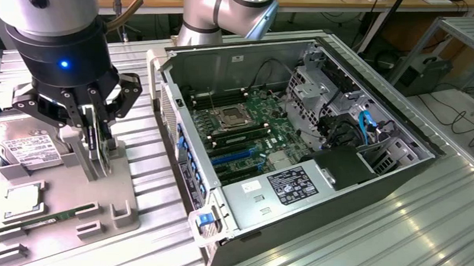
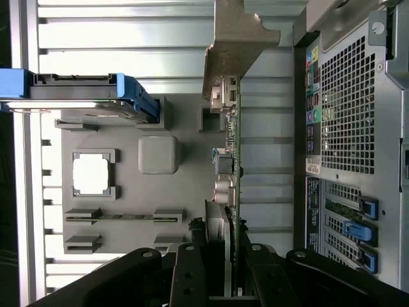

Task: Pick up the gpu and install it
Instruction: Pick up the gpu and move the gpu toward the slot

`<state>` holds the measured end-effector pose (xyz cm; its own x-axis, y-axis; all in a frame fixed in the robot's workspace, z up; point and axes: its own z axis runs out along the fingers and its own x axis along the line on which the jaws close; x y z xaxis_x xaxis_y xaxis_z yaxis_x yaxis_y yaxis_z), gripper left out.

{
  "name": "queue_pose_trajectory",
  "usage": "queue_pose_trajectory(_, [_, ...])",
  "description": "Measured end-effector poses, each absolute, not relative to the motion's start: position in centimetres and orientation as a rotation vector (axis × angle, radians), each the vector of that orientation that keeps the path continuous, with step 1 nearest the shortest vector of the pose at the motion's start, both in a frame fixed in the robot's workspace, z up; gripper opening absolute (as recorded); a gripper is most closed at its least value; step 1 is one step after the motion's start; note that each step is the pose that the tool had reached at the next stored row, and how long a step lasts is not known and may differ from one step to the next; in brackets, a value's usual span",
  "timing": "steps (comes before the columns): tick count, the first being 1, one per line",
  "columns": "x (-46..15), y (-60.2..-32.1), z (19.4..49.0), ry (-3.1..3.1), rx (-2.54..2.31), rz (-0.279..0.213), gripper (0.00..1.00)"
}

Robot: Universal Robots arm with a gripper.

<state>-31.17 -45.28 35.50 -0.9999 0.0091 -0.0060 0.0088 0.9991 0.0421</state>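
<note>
The gpu [image 1: 101, 156] stands on edge in a slot of the grey fixture tray [image 1: 128, 194], at the exterior view's left. In the wrist view the gpu [image 2: 234, 141] is a thin green slab seen edge-on, its silver end bracket [image 2: 238, 45] at the far end. My gripper [image 1: 97, 141] hangs straight over it, one black finger on each face of the card. The wrist view has my gripper [image 2: 225, 259] closed in on the card and its heatsink. The open computer case [image 1: 300, 141] lies beside the tray, motherboard [image 1: 253, 125] and blue slots [image 1: 236, 155] exposed.
On the tray [image 2: 160, 192] lie a silver hard drive [image 1: 22, 146] with a blue carrier [image 2: 137, 96], a processor chip [image 1: 22, 199] and a RAM stick [image 1: 49, 217]. The case's perforated rear panel [image 2: 348, 115] stands close beside the card. Ribbed metal table all round; arm base [image 1: 225, 14] behind.
</note>
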Motion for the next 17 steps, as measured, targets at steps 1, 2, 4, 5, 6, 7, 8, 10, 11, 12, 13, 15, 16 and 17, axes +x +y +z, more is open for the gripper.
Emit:
queue_pose_trajectory(1, [-31.17, -45.28, 35.51, 3.135, 0.014, 0.066, 0.28])
queue_pose_trajectory(2, [-31.18, -45.28, 35.53, 3.135, 0.014, 0.066, 0.28])
queue_pose_trajectory(4, [-31.18, -45.28, 35.58, 3.135, 0.014, 0.066, 0.28])
queue_pose_trajectory(5, [-31.18, -45.28, 35.63, 3.135, 0.014, 0.065, 0.28])
queue_pose_trajectory(6, [-31.17, -45.28, 35.66, 3.135, 0.014, 0.066, 0.28])
queue_pose_trajectory(7, [-31.17, -45.28, 35.73, 3.135, 0.014, 0.065, 0.28])
queue_pose_trajectory(8, [-31.17, -45.28, 35.78, 3.135, 0.014, 0.065, 0.28])
queue_pose_trajectory(10, [-31.17, -45.28, 35.83, 3.135, 0.014, 0.066, 0.28])
queue_pose_trajectory(11, [-31.17, -45.28, 35.85, 3.135, 0.014, 0.066, 0.28])
queue_pose_trajectory(12, [-31.17, -45.28, 35.88, 3.135, 0.014, 0.065, 0.28])
queue_pose_trajectory(13, [-31.17, -45.28, 35.9, 3.135, 0.014, 0.065, 0.28])
queue_pose_trajectory(15, [-31.17, -45.28, 35.95, 3.135, 0.014, 0.065, 0.28])
queue_pose_trajectory(16, [-31.17, -45.28, 35.99, 3.135, 0.014, 0.065, 0.28])
queue_pose_trajectory(17, [-31.17, -45.28, 36.01, 3.135, 0.014, 0.065, 0.28])
